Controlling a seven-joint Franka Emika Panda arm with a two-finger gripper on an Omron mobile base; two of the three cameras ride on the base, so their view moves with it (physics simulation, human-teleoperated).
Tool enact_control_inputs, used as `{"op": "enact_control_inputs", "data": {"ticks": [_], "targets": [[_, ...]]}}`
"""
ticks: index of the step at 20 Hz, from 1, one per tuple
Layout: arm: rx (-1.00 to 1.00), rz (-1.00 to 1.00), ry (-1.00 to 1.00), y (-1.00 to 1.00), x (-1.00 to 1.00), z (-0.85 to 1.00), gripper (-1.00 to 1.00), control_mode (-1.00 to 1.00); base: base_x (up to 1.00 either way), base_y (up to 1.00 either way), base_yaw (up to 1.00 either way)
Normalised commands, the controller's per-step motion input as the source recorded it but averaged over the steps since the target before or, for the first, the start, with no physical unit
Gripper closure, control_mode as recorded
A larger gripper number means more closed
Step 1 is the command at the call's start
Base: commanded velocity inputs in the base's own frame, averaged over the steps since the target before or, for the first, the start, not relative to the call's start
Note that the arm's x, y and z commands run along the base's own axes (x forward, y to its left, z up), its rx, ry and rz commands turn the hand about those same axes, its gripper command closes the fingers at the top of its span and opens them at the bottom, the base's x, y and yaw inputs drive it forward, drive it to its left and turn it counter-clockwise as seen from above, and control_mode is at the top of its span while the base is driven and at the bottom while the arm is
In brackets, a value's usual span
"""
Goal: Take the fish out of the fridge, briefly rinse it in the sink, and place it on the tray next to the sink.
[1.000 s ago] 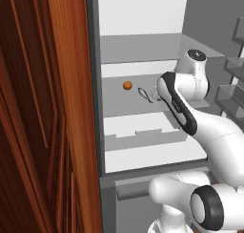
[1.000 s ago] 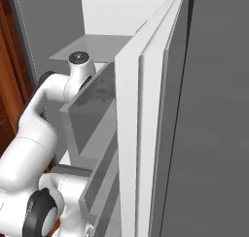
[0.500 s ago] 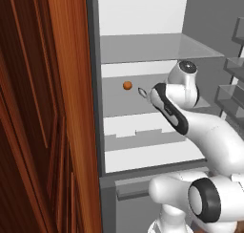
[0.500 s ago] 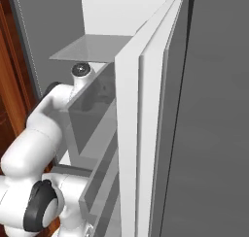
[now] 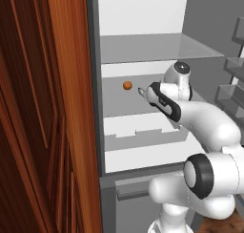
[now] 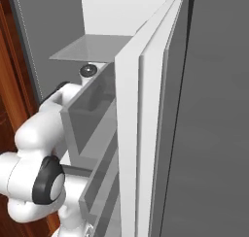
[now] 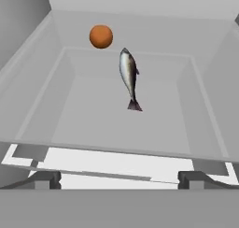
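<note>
Fridge point(image 5: 143, 55) shelf holds a slender silver, dark-backed fish point(image 7: 129, 77); end effector point(image 7: 116, 178) fingers spread apart.

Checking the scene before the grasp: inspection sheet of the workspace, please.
Surface: grey fridge shelf, lying flat under the items.
Job's things: fish lies on the shelf, tail toward the camera; fridge stands open.
Clutter: orange ball beside the fish's head, apart from it.
Grippers: gripper reaches into the fridge short of the fish, jaws open, holding nothing.
Cables: nothing seen.
Surroundings: reddish wood cupboard left of the fridge.
</note>
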Motion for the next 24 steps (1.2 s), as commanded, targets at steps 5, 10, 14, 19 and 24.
{"op": "enact_control_inputs", "data": {"ticks": [5,10,14,19,24], "targets": [[0.00,0.00,0.00,-0.18,0.16,-0.30,-1.00,-1.00,0.00,0.00,0.00],[0.02,0.00,0.00,0.00,0.21,-0.23,-1.00,-1.00,0.00,0.00,0.00],[0.04,0.00,0.00,0.00,0.32,-0.15,-1.00,-1.00,0.00,0.00,0.00],[0.02,-0.01,0.00,0.00,0.33,-0.03,-1.00,-1.00,0.00,0.00,0.00],[0.00,-0.02,0.00,0.00,0.40,-0.06,-1.00,-1.00,0.00,0.00,0.00]]}}
